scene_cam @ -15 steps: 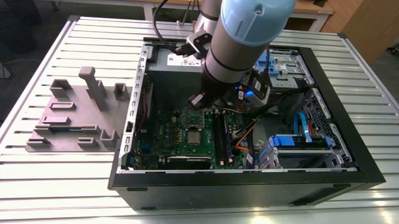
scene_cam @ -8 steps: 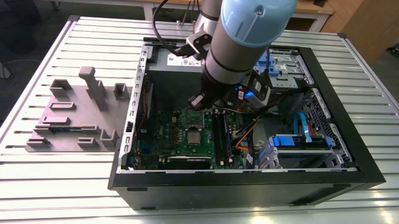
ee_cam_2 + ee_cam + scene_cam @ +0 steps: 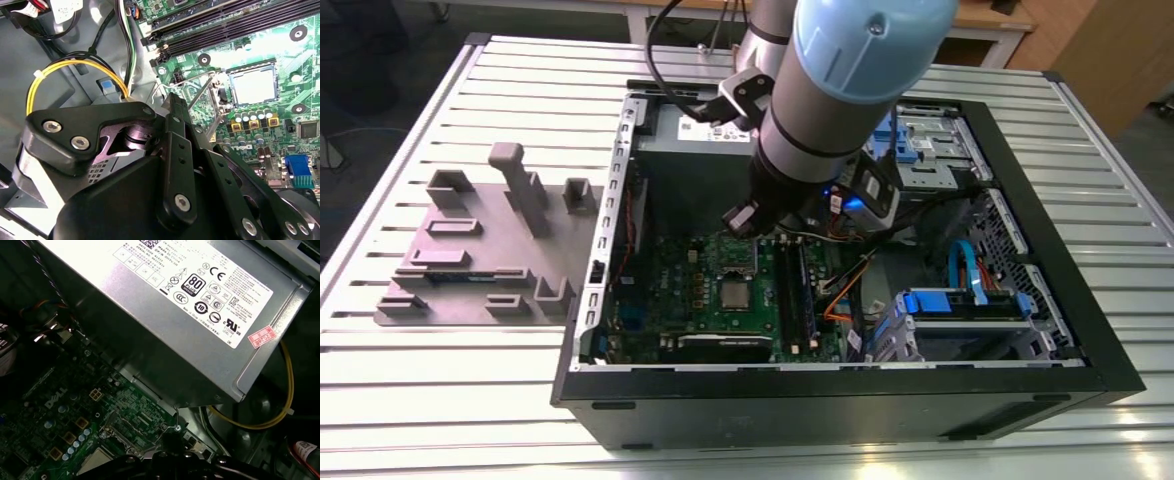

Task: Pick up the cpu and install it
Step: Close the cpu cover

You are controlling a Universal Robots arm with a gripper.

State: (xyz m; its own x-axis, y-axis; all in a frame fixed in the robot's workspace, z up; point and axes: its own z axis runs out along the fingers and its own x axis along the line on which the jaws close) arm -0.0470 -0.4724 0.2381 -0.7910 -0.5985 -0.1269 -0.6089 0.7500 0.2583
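Arm: the grey and light-blue arm (image 3: 834,110) is seen at the upper middle of the exterior view, reaching down into the open computer case (image 3: 854,400).
Gripper: the black gripper (image 3: 744,216) is held low over the green motherboard (image 3: 707,290); in the second wrist view its black linkages (image 3: 175,165) are seen in the lower half of the frame. It is shut, and nothing is seen in its hold.
Cpu: the cpu (image 3: 735,293) is seen lying flat in its socket on the motherboard, just below the gripper in the exterior view; in the second wrist view it (image 3: 254,85) is shown at the right of the frame, with the socket's metal frame (image 3: 212,100) tilted up beside it.
Power supply: a grey box with a white label (image 3: 195,305) is seen across the upper part of the first wrist view.
Fixture tray: a grey tray with upright posts (image 3: 487,250) is placed on the slatted surface (image 3: 440,400), at the left of the exterior view, beside the case.
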